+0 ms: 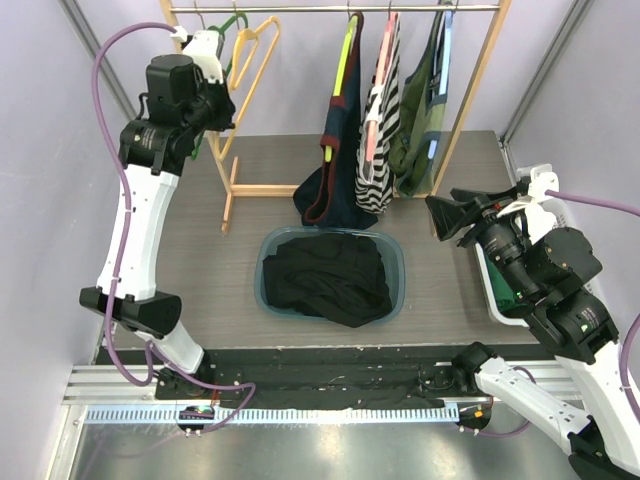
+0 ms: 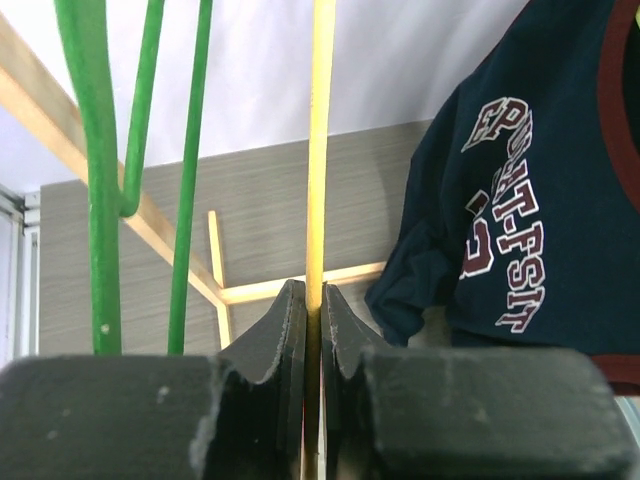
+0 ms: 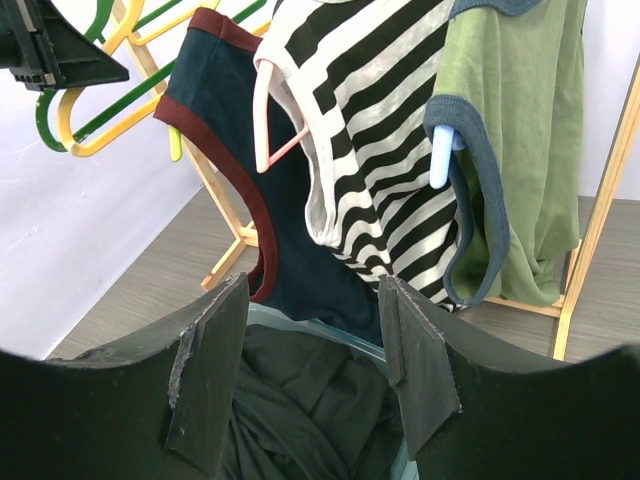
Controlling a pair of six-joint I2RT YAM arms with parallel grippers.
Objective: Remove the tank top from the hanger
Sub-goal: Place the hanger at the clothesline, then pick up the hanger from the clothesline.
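Here, three tank tops hang from the rail (image 1: 330, 9) of a wooden rack at the far side of the table (image 1: 200, 250). They are a navy top (image 1: 335, 190) with maroon trim, a striped top (image 1: 378, 150) and a green top (image 1: 420, 140). Each is on its own hanger and its long axis runs straight down. I cannot tell from the task which one is meant.

From the right gripper (image 1: 440, 215) the tops lie ahead and up to the left, and its wrist view looks straight at them. Its jaws stand apart and hold nothing. I judge this arm the nearer one, and the green top is closest to it.

The left gripper (image 2: 313, 300) is up at the rail's left end, well apart from the hanging tops. It is pinched closed on the wire of a bare yellow hanger (image 2: 320, 150), with a bare green hanger (image 2: 100, 200) just beside.

Below the rack, a blue-grey basin (image 1: 402, 275) sits mid-table and holds dark clothes (image 1: 325, 280). The tabletop is grey wood-grain, and pale walls close in on both sides.
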